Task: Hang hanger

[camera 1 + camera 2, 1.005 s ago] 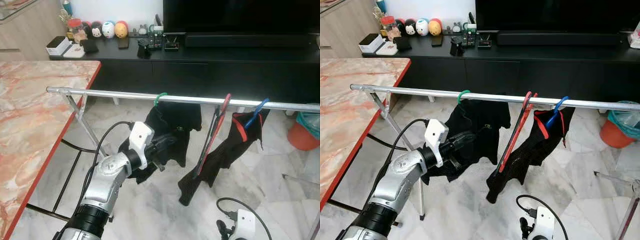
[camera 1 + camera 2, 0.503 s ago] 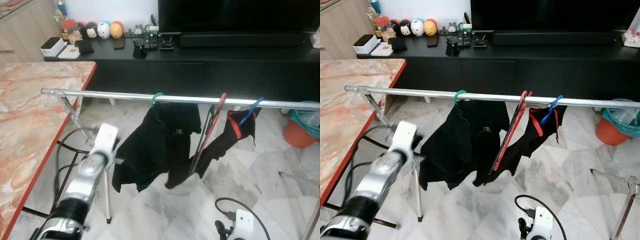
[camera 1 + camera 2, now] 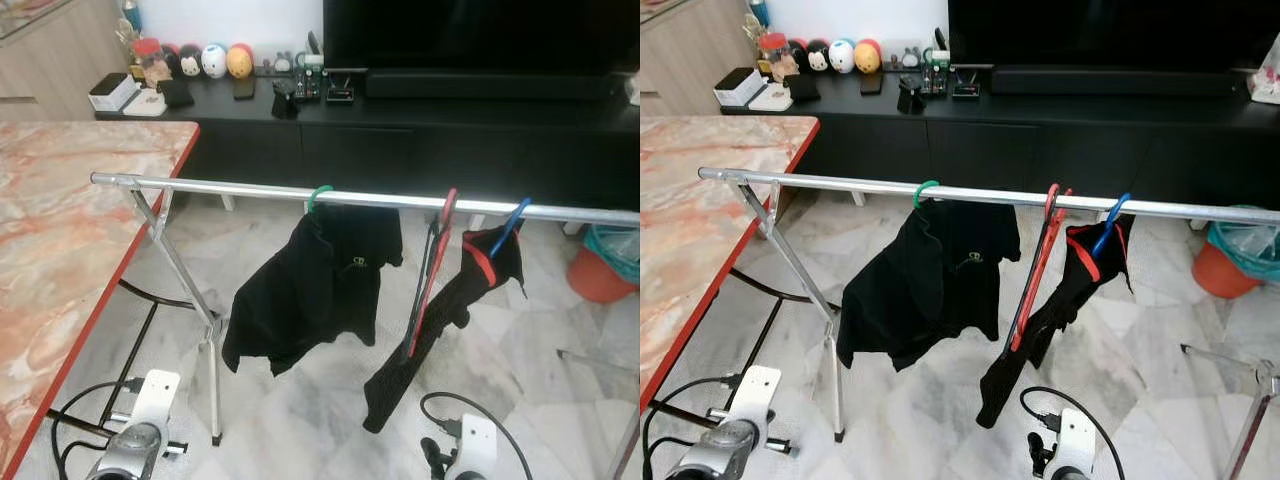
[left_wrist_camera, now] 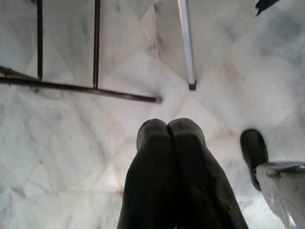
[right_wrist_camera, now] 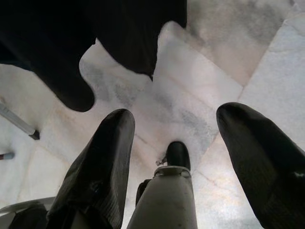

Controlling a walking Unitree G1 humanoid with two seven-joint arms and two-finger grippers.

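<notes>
My left gripper [image 4: 167, 131] hangs low at 7 o'clock of the head view, fingers pressed together on nothing, pointing at the marble floor [image 4: 71, 152] near a rack foot [image 4: 192, 86]. My right gripper [image 5: 178, 131] hangs low at 5 o'clock, fingers [image 5: 102, 157] spread wide and empty, above the floor and below dark cloth. Farther out, the rail [image 3: 230, 188] runs from 9 to 3 o'clock. On it, from my left: a green hanger [image 3: 319, 197] hooked on and carrying a black shirt [image 3: 315, 290]; a red hanger [image 3: 432, 270]; a blue hanger [image 3: 510, 227] with a black garment [image 3: 450, 310]. Table [image 3: 60, 230] at 9 o'clock; cabinet [image 3: 400, 115] at 12.
</notes>
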